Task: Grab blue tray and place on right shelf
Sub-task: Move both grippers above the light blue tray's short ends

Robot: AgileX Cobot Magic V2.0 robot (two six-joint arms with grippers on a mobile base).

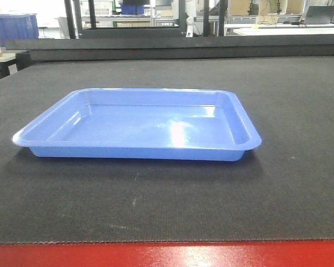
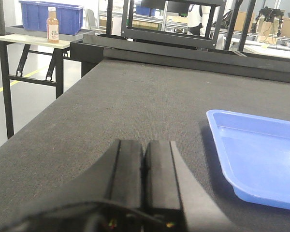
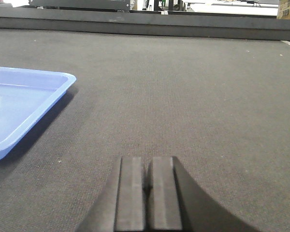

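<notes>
One blue tray (image 1: 139, 125), empty, lies flat mid-worktop (image 1: 289, 189), between my two end effectors and touched by neither. My left end effector (image 2: 144, 150) and right end effector (image 3: 148, 166) are each pressed together, holding nothing. Hazards, as I judge them: the glossy flared rim may slip from a pinch; a one-sided lift may tilt the tray; a low approach may shove it across the worktop. Also counted: one bottle (image 2: 51, 24). No shelf shows.
</notes>
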